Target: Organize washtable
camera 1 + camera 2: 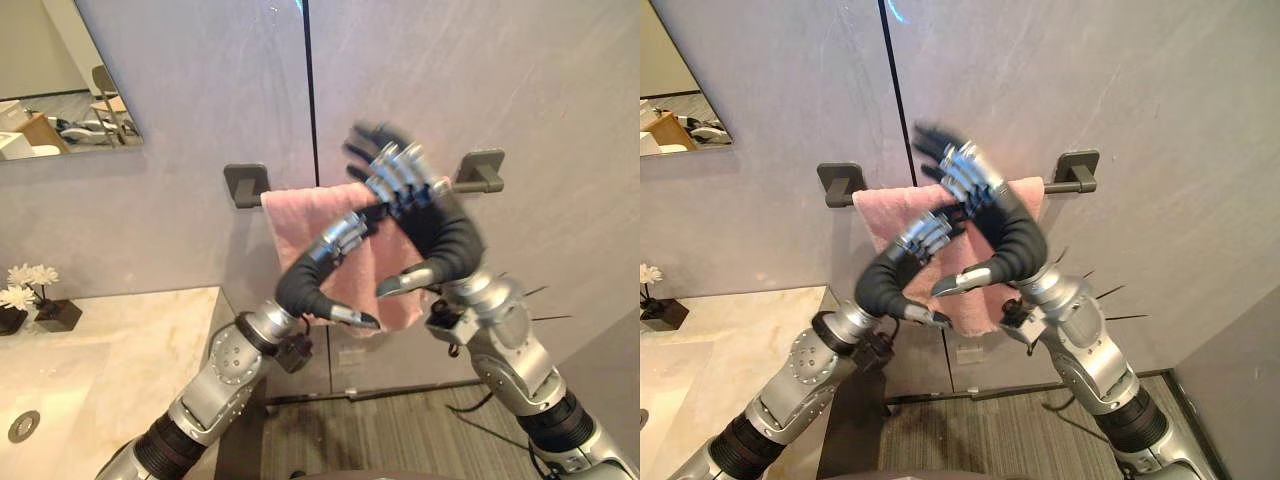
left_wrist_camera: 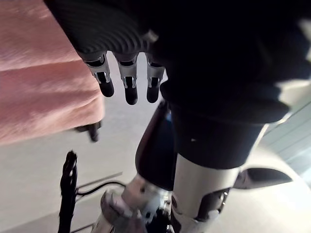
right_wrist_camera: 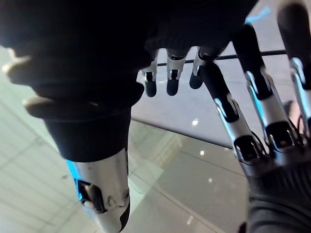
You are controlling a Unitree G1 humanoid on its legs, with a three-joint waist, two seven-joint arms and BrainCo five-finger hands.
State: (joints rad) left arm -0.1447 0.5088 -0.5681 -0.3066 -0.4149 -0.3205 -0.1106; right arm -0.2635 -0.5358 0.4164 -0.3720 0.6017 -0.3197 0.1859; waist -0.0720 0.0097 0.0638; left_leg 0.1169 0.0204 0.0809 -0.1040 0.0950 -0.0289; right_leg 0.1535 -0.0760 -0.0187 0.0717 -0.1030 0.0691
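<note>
Left hand [image 1: 306,279] and right hand [image 1: 441,236] cross, fingers straight and holding nothing, before a pink terry towel [image 1: 294,214] draped over a dark grey wall bar [image 1: 479,172]

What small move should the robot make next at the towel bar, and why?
Probably draw the two hands apart. The left hand and right hand are crossed in front of the pink towel, which hangs on the wall bar, and both have straight fingers holding nothing. Uncrossed, each could reach its own side of the towel to straighten it.
</note>
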